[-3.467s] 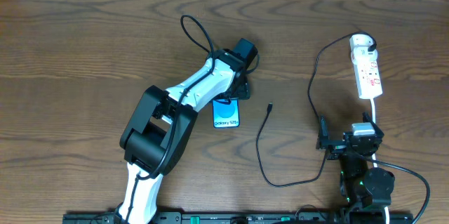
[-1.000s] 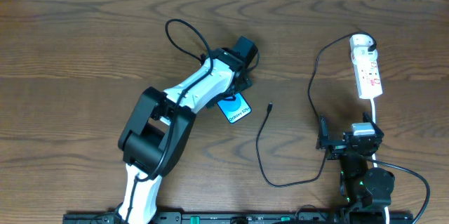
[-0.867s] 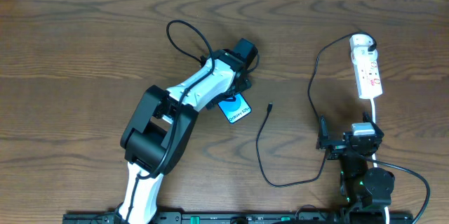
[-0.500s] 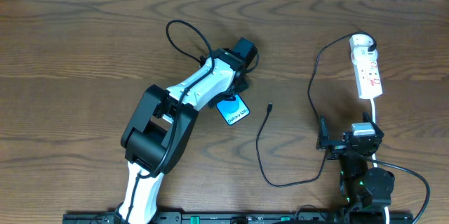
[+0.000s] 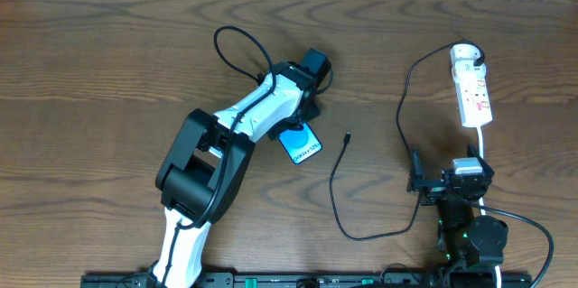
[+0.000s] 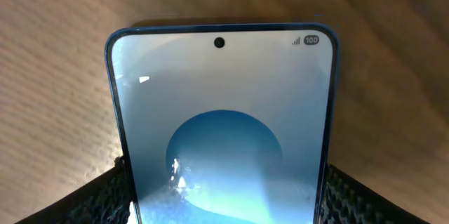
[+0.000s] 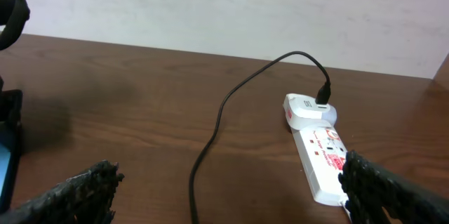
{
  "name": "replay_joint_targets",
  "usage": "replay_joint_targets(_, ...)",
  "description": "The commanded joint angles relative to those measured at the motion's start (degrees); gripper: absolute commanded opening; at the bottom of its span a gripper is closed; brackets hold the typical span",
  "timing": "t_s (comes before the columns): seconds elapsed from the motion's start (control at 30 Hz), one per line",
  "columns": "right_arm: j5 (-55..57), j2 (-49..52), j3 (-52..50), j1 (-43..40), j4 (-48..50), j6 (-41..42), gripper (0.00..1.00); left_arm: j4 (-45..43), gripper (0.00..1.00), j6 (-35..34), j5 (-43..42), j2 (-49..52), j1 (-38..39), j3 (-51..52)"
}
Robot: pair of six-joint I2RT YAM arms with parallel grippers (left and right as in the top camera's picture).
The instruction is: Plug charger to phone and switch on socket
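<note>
The phone (image 5: 301, 142) lies tilted on the wooden table with its blue-and-white screen up, its top end under my left gripper (image 5: 296, 124). In the left wrist view the phone (image 6: 221, 112) fills the gap and both black pads (image 6: 105, 196) press its long edges, so the left gripper (image 6: 221, 199) is shut on it. The charger cable (image 5: 334, 189) curves across the table, its loose connector tip (image 5: 348, 137) a little right of the phone. Its other end sits in the white socket (image 5: 473, 89). My right gripper (image 7: 228, 182) stands open near the front edge, the charger cable (image 7: 217, 119) and socket (image 7: 319, 150) ahead of it.
A thick white cord (image 5: 483, 144) runs from the socket toward the right arm's base (image 5: 470, 234). The left arm's own black cable loops up at the back (image 5: 239, 40). A pale wall (image 7: 210, 6) bounds the table's far edge.
The left gripper has closed in on the phone's sides. The phone, straight a few seconds ago, now lies turned with its bottom end swung right. The right arm has not moved.
</note>
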State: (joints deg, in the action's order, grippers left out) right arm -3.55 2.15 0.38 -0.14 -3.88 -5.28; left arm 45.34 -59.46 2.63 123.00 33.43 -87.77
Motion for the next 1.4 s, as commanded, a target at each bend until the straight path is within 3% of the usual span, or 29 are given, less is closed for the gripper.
replay_joint_targets(0.0,0.2,-0.1,0.0,0.6,-0.2,-0.6,0.99,2.0,0.8,3.9,-3.8,-0.9,0.0,0.5)
replay_joint_targets(0.23,0.2,-0.1,0.0,0.6,-0.2,-0.6,0.99,2.2,0.8,14.7,-13.4,-5.4,0.0,0.5)
replay_joint_targets(0.5,0.2,-0.1,0.0,0.6,-0.2,-0.6,0.99,3.3,0.8,21.6,-22.2,-9.7,-0.8,0.5)
replay_joint_targets(0.63,0.2,-0.1,0.0,0.6,-0.2,-0.6,0.99,3.5,0.8,24.4,-21.4,-10.2,-1.3,0.5)
replay_joint_targets(0.97,0.2,-0.1,0.0,0.6,-0.2,-0.6,0.99,3.9,0.8,24.3,-6.7,-9.4,-1.2,1.7)
replay_joint_targets(1.33,0.2,-0.1,0.0,0.6,-0.2,-0.6,0.99,0.4,0.81,24.3,-4.3,-3.5,-1.2,2.3)
replay_joint_targets(1.37,0.2,-0.1,0.0,0.6,-0.2,-0.6,0.99,0.3,0.86,24.3,-4.3,-3.1,-1.2,2.3)
